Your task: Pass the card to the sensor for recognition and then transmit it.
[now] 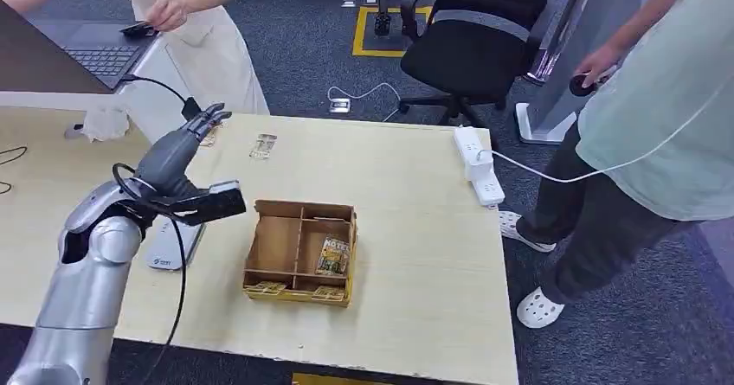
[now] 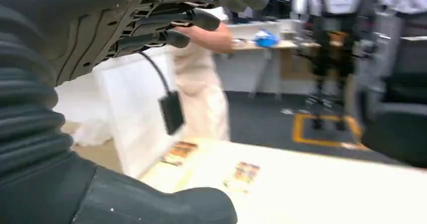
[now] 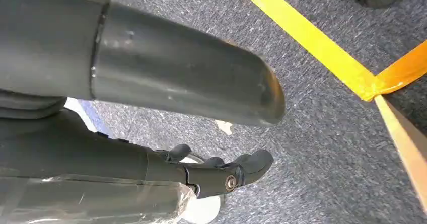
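Note:
Two cards lie flat near the table's far edge, one (image 1: 262, 146) just right of my left hand (image 1: 186, 147) and one (image 1: 208, 136) partly under its fingertips. In the left wrist view both cards (image 2: 242, 174) (image 2: 179, 152) lie on the table below my left hand (image 2: 95, 32), whose fingers are stretched out and apart, holding nothing. Another card (image 1: 333, 255) stands in a compartment of the wooden box (image 1: 279, 248). A white flat sensor (image 1: 169, 248) lies on the table under my left forearm. My right hand (image 3: 216, 171) hangs over the carpet, holding nothing.
A white power strip (image 1: 479, 164) with its cable lies at the table's far right edge. One person (image 1: 640, 134) stands at the right of the table, another (image 1: 203, 30) beyond the far edge by a laptop (image 1: 99, 54). A black office chair (image 1: 472, 39) stands behind.

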